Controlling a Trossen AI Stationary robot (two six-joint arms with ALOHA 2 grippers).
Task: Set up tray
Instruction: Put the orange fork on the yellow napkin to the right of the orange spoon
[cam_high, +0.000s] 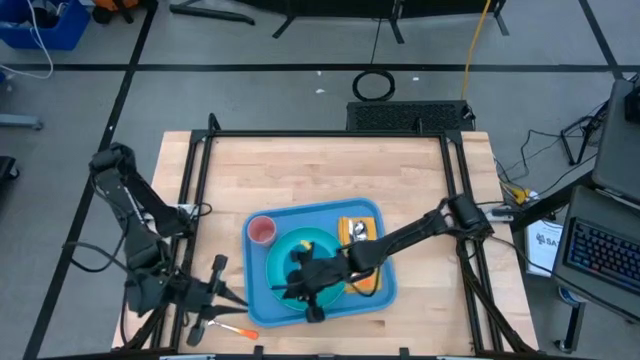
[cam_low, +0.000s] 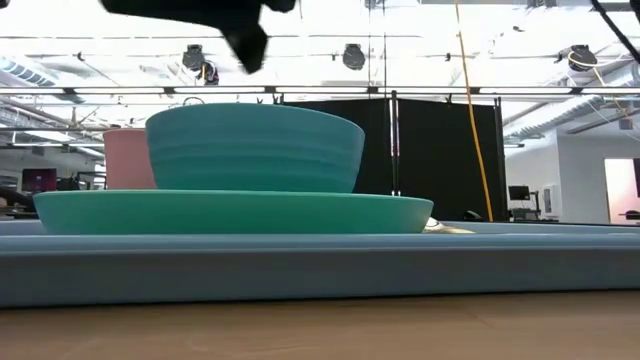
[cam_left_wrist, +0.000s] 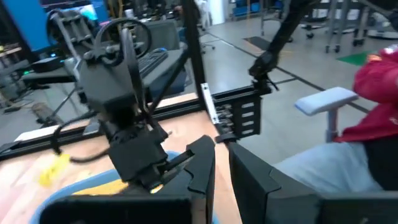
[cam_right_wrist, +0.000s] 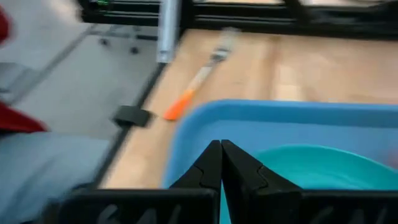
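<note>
The big blue tray (cam_high: 385, 290) lies flat on the wooden table, and in the low view its rim (cam_low: 320, 265) fills the foreground. It carries a cyan plate (cam_low: 235, 212) with a teal bowl (cam_low: 255, 148) standing on it. A pink cup (cam_high: 262, 230) and a spoon (cam_high: 357, 232) on a yellow pad also sit on the tray. My right gripper (cam_right_wrist: 221, 155) is shut and empty, hovering above the plate near the tray's near-left corner (cam_high: 303, 285). My left gripper (cam_left_wrist: 222, 163) is in motion off the tray's left side (cam_high: 215, 292), its fingers a narrow gap apart.
An orange-handled fork (cam_high: 235, 328) lies on the bare wood near the table's near-left corner, also seen in the right wrist view as the fork (cam_right_wrist: 196, 84). A black frame (cam_high: 330, 135) borders the table. A seated person in red (cam_left_wrist: 379, 93) is beyond the table edge.
</note>
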